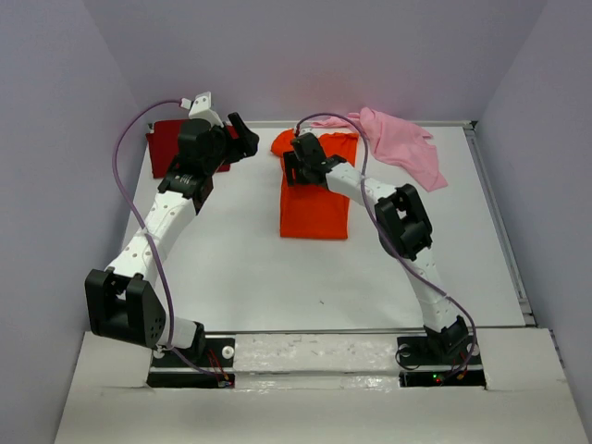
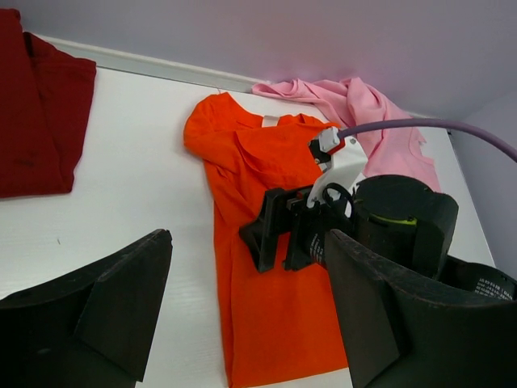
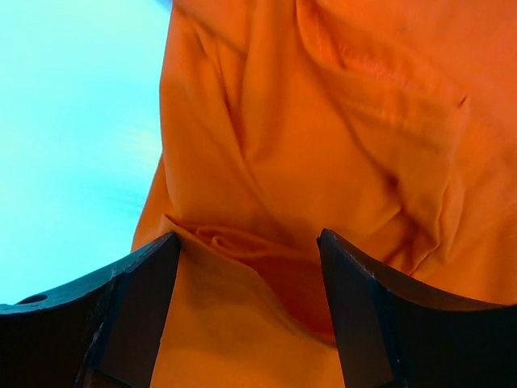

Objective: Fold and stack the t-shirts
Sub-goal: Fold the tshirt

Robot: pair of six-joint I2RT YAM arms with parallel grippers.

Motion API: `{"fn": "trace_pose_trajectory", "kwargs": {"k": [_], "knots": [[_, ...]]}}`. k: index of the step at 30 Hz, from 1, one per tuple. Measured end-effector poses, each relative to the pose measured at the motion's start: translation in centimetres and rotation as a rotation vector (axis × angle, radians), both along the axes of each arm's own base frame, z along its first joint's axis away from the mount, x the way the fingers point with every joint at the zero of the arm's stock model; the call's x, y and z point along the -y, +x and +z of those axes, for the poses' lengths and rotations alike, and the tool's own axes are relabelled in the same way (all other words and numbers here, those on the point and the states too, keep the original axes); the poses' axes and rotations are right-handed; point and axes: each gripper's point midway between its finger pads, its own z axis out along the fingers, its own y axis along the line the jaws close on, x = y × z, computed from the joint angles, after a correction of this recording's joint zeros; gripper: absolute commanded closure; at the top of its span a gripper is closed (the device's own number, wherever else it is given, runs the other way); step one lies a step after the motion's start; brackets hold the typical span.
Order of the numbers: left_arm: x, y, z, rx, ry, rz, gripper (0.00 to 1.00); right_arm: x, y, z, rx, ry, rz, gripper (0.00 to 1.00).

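Three t-shirts lie on the white desk (image 1: pixel 231 268), each at a different stage of the task. The dark red t-shirt (image 1: pixel 171 148) sits folded at the far left corner, and is judged to be the base of the stack. The orange t-shirt (image 1: pixel 314 208) lies at the far centre with its collar away from the arms. Its sides are turned in to make a long strip, so it appears to be the shirt in work. The pink t-shirt (image 1: pixel 402 143) is bunched at the far right, just beside the orange shoulder, and is not yet spread.

The right end effector (image 3: pixel 246 236) hangs low over the orange cloth near the collar end. Its jaws are wide and empty and straddle a raised crease, a pose suited to pinching that edge for a crosswise fold. The left end effector (image 1: pixel 242 136) hovers beside the red shirt, jaws wide and holding nothing. It faces the orange shirt, probably to take the matching edge.
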Motion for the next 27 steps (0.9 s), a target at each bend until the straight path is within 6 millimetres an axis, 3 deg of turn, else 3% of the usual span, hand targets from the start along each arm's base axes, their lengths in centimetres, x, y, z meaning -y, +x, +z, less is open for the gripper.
{"fn": "trace_pose_trajectory", "kwargs": {"k": [8,13,17,21,23,25,27], "knots": [[0.1,0.0,0.2,0.006,-0.004,-0.007,0.14,-0.4,2.8,3.3,0.073,0.011,0.006,0.24],[0.1,0.0,0.2,0.007,-0.005,-0.007,0.14,0.6,2.5,3.0,0.070,-0.038,0.004,0.24],[0.3,0.1,0.1,0.002,-0.017,-0.011,0.14,2.7,0.2,3.0,0.030,-0.082,-0.016,0.24],[1.2,0.8,-1.5,-0.039,-0.045,-0.033,0.15,6.1,-5.0,5.8,-0.001,-0.066,-0.048,0.24],[1.8,1.3,-3.5,-0.090,-0.056,-0.046,0.15,7.9,-7.8,8.9,0.030,-0.013,-0.073,0.24],[2.4,1.5,-5.9,-0.151,-0.072,-0.057,0.16,9.1,-9.8,10.8,0.059,0.037,-0.092,0.24],[3.2,0.9,-8.8,-0.214,-0.092,-0.076,0.16,10.0,-11.6,11.4,0.077,0.090,-0.108,0.24]]}}
